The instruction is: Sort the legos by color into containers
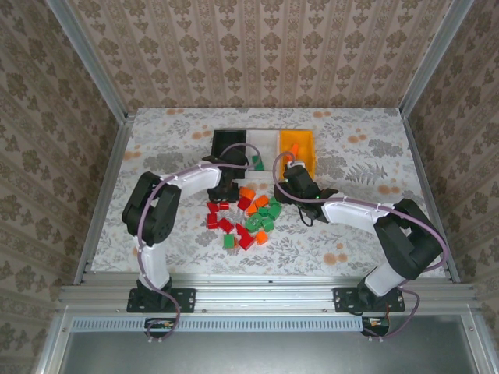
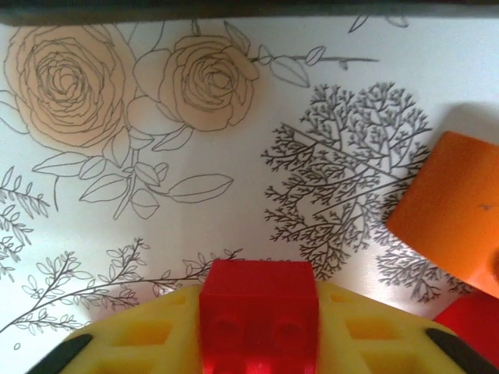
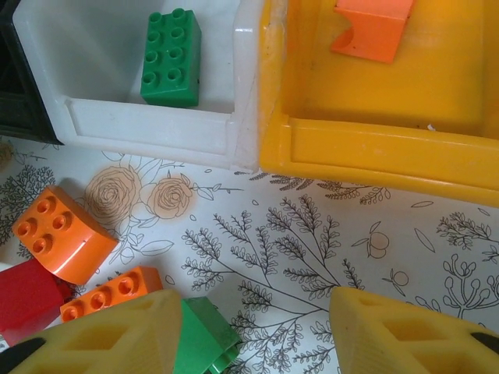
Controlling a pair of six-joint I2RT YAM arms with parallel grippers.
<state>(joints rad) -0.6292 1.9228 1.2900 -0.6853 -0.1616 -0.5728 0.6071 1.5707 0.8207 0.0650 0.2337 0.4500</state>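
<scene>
Table, floral cover. Three bins stand in a row beyond both grippers. Black bin is straight ahead of the left gripper, close. White bin is ahead-left of the right gripper with one green brick inside. Orange-yellow bin is ahead-right of it with one orange brick inside. Left gripper: jaws narrow, a pad against each side of a red brick; long axis not readable. By elimination red goes in the black bin, and the left arm is nearer: forward, over the near wall. Right gripper: wide, empty. A loose green brick lies beside its left finger. Pile lies behind both.
</scene>
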